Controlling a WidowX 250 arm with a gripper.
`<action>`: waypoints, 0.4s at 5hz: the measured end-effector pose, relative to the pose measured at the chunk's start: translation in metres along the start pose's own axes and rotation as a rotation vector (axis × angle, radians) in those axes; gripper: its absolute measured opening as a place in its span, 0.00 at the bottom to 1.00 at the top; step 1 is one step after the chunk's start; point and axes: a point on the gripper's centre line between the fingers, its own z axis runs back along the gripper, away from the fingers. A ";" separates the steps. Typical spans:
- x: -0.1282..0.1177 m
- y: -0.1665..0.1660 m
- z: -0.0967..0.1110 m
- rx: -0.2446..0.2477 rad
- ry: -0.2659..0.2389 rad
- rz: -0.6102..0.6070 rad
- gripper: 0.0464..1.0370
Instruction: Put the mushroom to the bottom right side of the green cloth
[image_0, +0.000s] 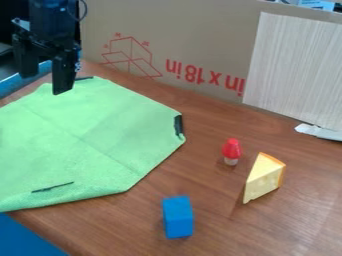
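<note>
On the brown wooden table (227, 225) we see a yellow cheese wedge (264, 177), its narrow tip toward the near edge, and a blue block (178, 217) to its left, nearer us and apart from it. Behind the table we see a cardboard sheet (207, 30) with red print, a pale streaked panel (294, 65) against its right part, and a white scrap (320, 132) by the panel's foot. Something blue (23, 237) fills our lower left corner.
</note>
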 end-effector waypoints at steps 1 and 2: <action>0.000 -0.003 -0.009 -0.011 0.026 -0.014 0.96; 0.017 -0.027 -0.018 0.006 -0.055 -0.210 0.96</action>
